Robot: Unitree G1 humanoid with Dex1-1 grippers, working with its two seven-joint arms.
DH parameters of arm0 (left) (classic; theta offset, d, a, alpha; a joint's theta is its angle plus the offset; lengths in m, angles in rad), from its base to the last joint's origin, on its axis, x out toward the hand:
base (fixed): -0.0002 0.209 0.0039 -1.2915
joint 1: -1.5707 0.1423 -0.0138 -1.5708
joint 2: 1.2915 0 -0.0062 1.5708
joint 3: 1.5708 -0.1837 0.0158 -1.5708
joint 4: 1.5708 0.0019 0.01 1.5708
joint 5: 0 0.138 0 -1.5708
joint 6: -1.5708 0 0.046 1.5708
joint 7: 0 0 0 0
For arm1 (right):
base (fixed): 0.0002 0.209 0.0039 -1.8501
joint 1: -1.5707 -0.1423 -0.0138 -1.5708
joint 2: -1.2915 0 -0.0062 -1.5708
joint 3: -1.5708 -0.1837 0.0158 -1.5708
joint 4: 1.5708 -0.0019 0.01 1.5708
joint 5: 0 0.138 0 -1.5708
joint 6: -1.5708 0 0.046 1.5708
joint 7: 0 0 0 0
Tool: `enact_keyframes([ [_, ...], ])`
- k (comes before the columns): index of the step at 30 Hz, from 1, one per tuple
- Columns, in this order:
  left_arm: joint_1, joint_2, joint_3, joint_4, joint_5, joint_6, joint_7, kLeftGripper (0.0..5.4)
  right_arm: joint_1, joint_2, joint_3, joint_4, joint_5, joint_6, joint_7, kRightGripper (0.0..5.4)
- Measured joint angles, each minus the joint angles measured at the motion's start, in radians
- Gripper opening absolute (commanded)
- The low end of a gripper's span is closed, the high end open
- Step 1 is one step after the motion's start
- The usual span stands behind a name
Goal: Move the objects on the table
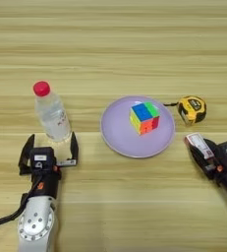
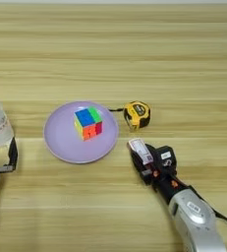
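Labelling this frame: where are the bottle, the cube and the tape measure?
bottle (image 1: 52,117), left eye view, clear body.
cube (image 1: 144,117), left eye view, where its faces meet.
tape measure (image 2: 136,114), right eye view, yellow case.

A round, flat lilac plastic plate (image 1: 116,139) lies at the centre of the frame. Just to its right, near its upper right rim, sits a yellow-and-black tape measure (image 1: 192,109) with a short dark strap trailing towards the plate; the two are apart.

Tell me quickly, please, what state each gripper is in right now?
Left gripper: open, just short of the bottle.
Right gripper: shut on the box.
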Motion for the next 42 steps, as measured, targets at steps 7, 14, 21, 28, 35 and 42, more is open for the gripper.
enact_keyframes([
  [7,-0.002,0.0,0.007,0.001,-0.002,0.0,-0.001,5.4,0.0,0.02,0.029,-0.061,0.0,0.015,-0.001,2.07],
  [14,-0.002,0.0,0.007,0.001,-0.002,0.0,-0.001,5.4,0.001,0.03,0.073,-0.135,0.0,0.026,0.002,2.07],
  [21,-0.001,0.0,0.007,-0.001,-0.002,0.0,0.0,5.4,0.006,0.033,0.117,-0.182,0.002,0.041,0.02,2.07],
  [28,-0.001,-0.002,0.005,-0.002,-0.001,0.0,0.0,5.4,-0.01,0.047,0.173,-0.195,-0.002,0.053,0.021,2.07],
  [35,0.0,-0.002,-0.001,-0.011,-0.001,0.0,0.0,5.4,-0.077,0.076,0.239,-0.162,-0.022,0.064,0.021,2.07],
  [42,0.0,-0.002,-0.001,-0.013,-0.001,0.001,0.0,5.4,-0.13,0.111,0.28,-0.104,-0.047,0.069,0.012,2.07],
])
